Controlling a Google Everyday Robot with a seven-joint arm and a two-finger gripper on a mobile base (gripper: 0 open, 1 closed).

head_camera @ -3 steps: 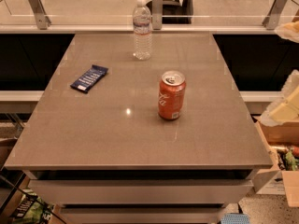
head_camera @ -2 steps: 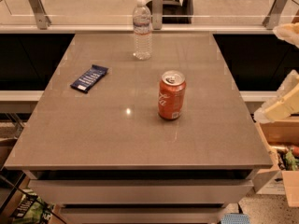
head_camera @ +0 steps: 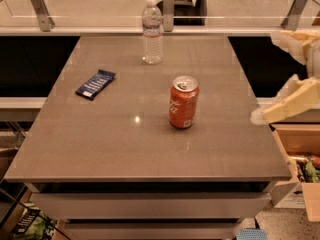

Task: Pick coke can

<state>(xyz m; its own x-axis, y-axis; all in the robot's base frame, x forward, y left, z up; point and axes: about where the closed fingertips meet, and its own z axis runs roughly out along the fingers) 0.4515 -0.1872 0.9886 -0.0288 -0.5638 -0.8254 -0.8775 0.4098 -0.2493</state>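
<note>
- Can (head_camera: 183,102): we see it upright on the counter (head_camera: 100,149), a little right of centre, its silver top up.
- The gripper (head_camera: 265,76) hangs off the counter's right edge, level with the can and well apart from it.
- We read its 2 jaws as spread wide, with nothing held between them.
- 1 bottle (head_camera: 151,31) stands upright near the far edge, behind the can and a little to its left.
- 1 dark blue packet (head_camera: 95,84) lies flat on the counter's left part.
</note>
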